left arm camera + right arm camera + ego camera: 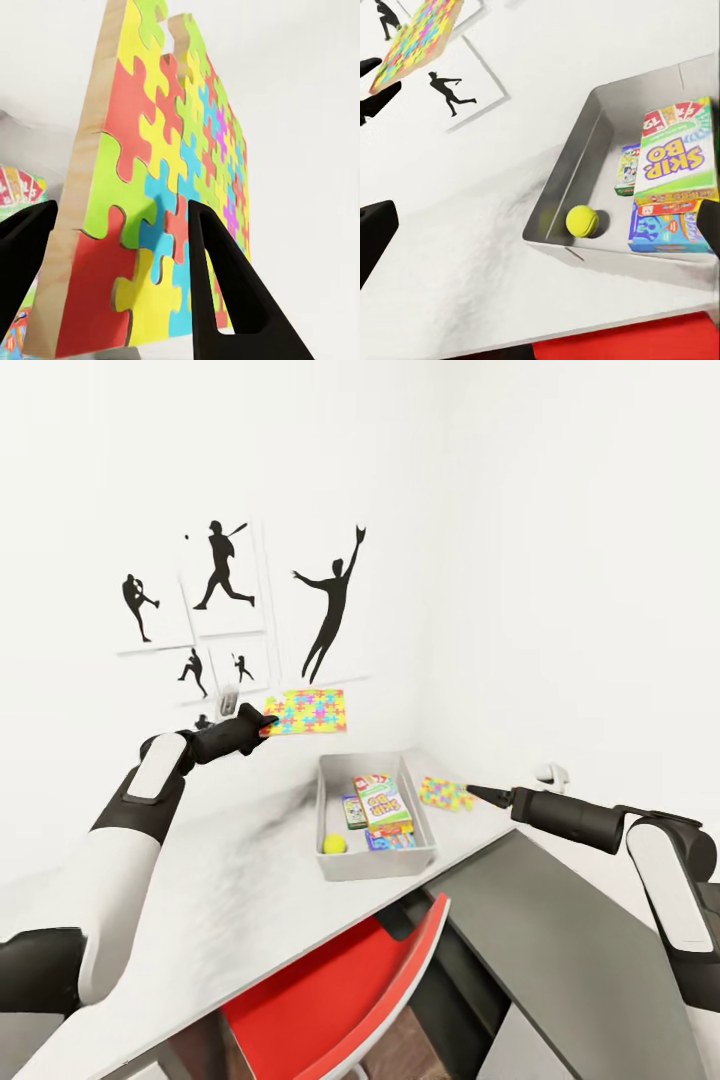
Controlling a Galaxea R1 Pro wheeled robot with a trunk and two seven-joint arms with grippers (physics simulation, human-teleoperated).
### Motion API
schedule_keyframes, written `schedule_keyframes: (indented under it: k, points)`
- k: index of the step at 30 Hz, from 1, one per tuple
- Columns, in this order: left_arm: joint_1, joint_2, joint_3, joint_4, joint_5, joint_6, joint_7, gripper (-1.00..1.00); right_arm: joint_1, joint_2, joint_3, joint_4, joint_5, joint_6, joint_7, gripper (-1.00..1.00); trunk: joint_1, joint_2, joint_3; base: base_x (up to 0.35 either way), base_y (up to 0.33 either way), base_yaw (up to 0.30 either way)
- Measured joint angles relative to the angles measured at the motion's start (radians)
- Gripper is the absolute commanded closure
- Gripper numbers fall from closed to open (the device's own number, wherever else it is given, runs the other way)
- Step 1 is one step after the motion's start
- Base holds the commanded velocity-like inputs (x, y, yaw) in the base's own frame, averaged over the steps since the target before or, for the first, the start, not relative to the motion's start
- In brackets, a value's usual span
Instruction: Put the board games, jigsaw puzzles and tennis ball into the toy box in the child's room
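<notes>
The left tool (262, 726) pinches a jigsaw puzzle (306, 711) by its edge, aloft. Best lowered flat into the toy box (330, 860), right of the tool, clearing the games.

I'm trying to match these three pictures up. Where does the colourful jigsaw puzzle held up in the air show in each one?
Head view: the jigsaw puzzle is left of centre, held by the left gripper above the table.
Left wrist view: it stands between the gripper's fingers.
Right wrist view: it is at the upper left corner.
Shared landmark: the toy box, holding the tennis ball.
</notes>
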Motion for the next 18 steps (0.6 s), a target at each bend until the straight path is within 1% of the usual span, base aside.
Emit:
schedule_keyframes:
  k: [1,4,5,6,7,12,18]
  points:
    - [0.0,0.0,0.0,0.001,0.001,0.0,0.0,1.0,0.0,0.0,0.0,0.0,0.0,0.0,0.0,-1.0,0.0,0.0,0.0,0.0,0.0,-0.269]
    - [-0.037,-0.008,-0.002,0.064,-0.004,-0.01,0.022,1.0,0.0,0.0,-0.002,0.0,0.0,0.0,0.0,-1.0,0.0,0.0,0.0,0.0,0.0,-0.273]
    - [-0.038,-0.009,-0.002,0.065,-0.004,-0.01,0.022,1.0,0.0,0.0,-0.002,0.0,0.0,0.0,0.0,-1.0,0.0,0.0,0.0,0.0,0.0,-0.277]
    - [-0.06,-0.014,-0.003,0.104,-0.007,-0.013,0.03,1.0,0.0,0.0,-0.003,0.0,0.0,0.0,0.0,-1.0,0.0,0.0,0.0,0.0,0.0,-0.277]
    - [-0.061,-0.014,-0.003,0.105,-0.007,-0.014,0.031,1.0,0.0,0.0,-0.003,0.0,0.0,0.0,0.0,-1.0,0.0,0.0,0.0,0.0,0.0,-0.278]
    - [-0.106,-0.028,-0.006,0.19,-0.01,-0.019,0.041,1.0,0.0,0.0,-0.005,0.0,0.0,0.0,0.0,-1.0,0.0,0.0,0.0,0.0,0.0,-0.28]
    - [-0.128,-0.038,-0.008,0.253,-0.013,-0.035,0.045,1.0,0.0,0.0,-0.005,0.0,0.0,0.0,0.0,-1.0,0.0,0.0,0.0,0.0,0.0,-0.282]
